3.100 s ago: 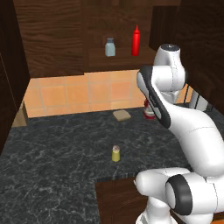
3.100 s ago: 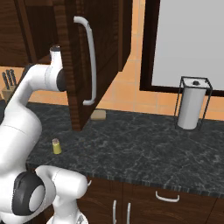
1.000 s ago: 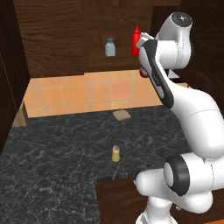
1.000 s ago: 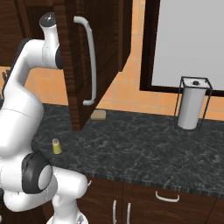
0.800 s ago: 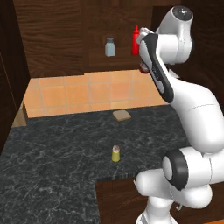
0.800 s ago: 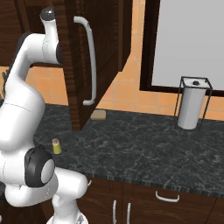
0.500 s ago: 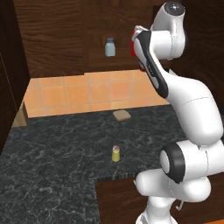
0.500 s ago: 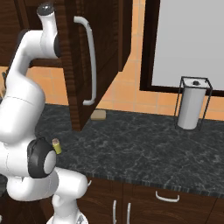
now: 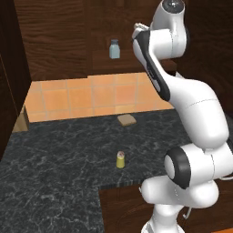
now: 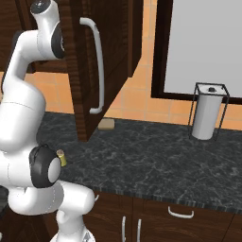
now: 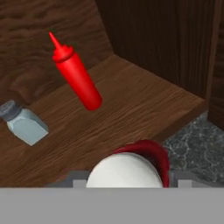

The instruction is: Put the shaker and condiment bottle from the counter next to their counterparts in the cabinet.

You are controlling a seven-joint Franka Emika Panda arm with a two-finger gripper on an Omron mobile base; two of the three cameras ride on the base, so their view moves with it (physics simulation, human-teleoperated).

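In the hand view, the condiment bottle (image 11: 131,168) sits at the bottom middle of the frame, right under the camera. Its white cap and red shoulder fill that spot, so it looks carried by the claw. The finger tips are hidden behind the bottle, so I cannot tell for sure how the claw stands.

The thing that matters most is where the bottle is against the tall red squeeze bottle (image 11: 75,72). The squeeze bottle stands in the upper left of the hand view, on the wooden shelf (image 11: 131,109) of the cabinet (image 9: 54,36). Its pointed tip leans toward the upper left corner. The pale shaker (image 11: 24,122) stands at the left edge, beside it.

Between the carried bottle and the squeeze bottle there is bare wood, so there is room to set it down there, I think. The shelf ends at an edge in the lower right of the hand view, with dark counter (image 11: 197,140) below it. A cabinet wall closes the top right. The bottle should go in past that edge, toward the upper left.

The yellow shaker (image 9: 120,159) stands on the counter, low in the middle of the left base view, well apart from the shelf.
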